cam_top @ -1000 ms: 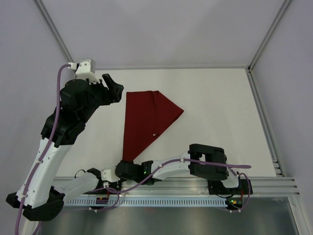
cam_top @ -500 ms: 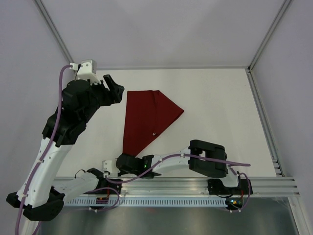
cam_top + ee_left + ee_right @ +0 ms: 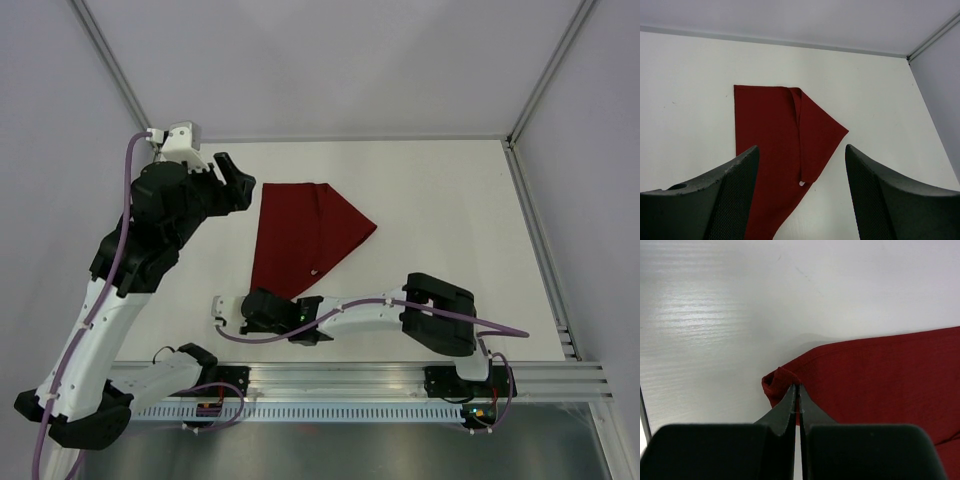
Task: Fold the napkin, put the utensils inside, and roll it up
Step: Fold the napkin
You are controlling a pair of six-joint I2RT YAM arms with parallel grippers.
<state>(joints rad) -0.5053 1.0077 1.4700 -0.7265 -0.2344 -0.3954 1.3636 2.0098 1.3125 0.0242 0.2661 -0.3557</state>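
A white table (image 3: 450,200) spreads out in front of me, closed in by pale grey walls (image 3: 320,70). Slanting metal posts (image 3: 105,60) mark its two far corners. A ribbed aluminium rail (image 3: 560,375) runs along the near edge, with a slotted strip (image 3: 350,411) just below it.

White table (image 3: 450,220), matte, with a soft sheen in the right wrist view. Pale lilac-grey panels enclose it: back wall (image 3: 330,60), left wall (image 3: 40,150), right wall (image 3: 600,200). Slanting aluminium posts (image 3: 110,70) mark the rear corners. Aluminium rail (image 3: 540,378) and slotted strip (image 3: 330,411) run along the near edge. Light even, shadows faint.
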